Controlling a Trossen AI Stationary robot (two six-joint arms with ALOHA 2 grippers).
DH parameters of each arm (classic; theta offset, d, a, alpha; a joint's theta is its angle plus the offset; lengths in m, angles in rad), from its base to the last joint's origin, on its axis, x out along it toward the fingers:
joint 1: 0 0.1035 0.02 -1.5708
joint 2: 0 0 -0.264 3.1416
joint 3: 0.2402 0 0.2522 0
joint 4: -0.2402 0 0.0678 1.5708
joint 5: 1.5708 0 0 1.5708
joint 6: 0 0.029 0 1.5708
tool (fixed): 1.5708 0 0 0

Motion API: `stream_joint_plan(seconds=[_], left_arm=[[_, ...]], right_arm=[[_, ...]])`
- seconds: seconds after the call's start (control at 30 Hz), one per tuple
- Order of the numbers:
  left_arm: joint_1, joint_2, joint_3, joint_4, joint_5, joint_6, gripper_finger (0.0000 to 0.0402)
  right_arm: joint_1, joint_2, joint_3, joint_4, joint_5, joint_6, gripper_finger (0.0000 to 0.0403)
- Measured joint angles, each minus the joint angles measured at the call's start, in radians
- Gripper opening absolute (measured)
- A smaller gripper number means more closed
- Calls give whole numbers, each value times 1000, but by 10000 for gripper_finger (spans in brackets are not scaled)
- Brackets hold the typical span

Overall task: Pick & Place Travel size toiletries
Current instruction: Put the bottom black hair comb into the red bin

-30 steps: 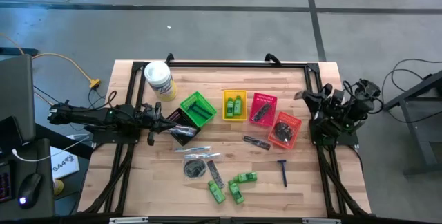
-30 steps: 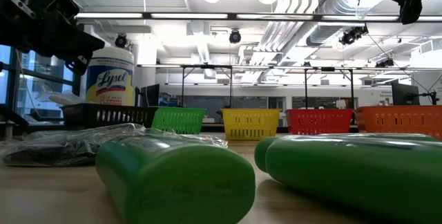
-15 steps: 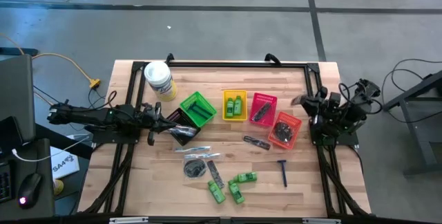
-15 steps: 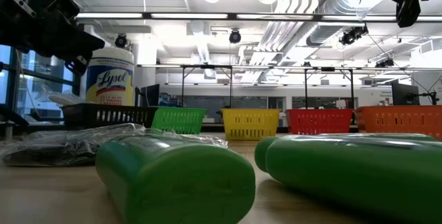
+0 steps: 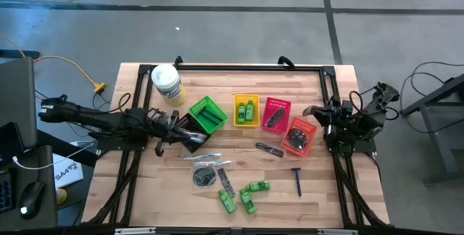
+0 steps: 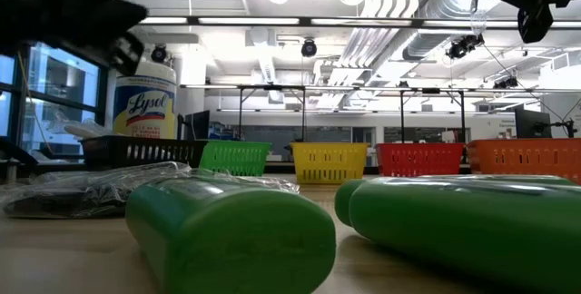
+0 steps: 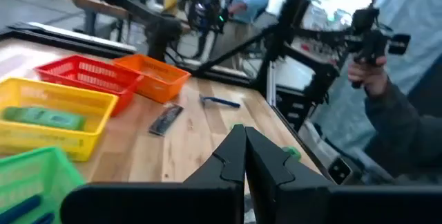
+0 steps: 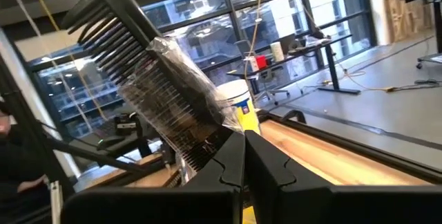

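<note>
Comb [image 8: 148, 92], in clear wrap, stands clamped in the shut right gripper [image 8: 243, 156], lifted just beside the orange basket [image 5: 299, 136], probably to clear its rim. Left gripper [image 7: 243, 156] is shut, empty, over the black basket [image 5: 190, 139].

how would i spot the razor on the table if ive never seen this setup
Find the row of coloured baskets across the wooden table and stop at the orange basket. On the bare wood in front of it lies the razor, alone: blue-handled and T-shaped, unlike the green bottles nearby.
</note>
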Motion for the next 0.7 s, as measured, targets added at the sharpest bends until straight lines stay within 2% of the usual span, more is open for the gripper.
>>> stream_joint_plan(seconds=[0.1,0.2,0.33,0.53,0.7], left_arm=[[0,164,88,37,2,29,0],[0,339,215,72,3,128,0],[0,532,410,106,101,299,0],[1,743,729,127,176,402,0],[1,890,943,80,294,535,0]], right_arm=[[0,0,0,0,-20,0,2],[0,0,0,-2,-29,0,2],[0,0,0,-3,-31,1,2],[0,14,0,-51,-63,57,2],[0,47,0,-54,-77,100,2]])
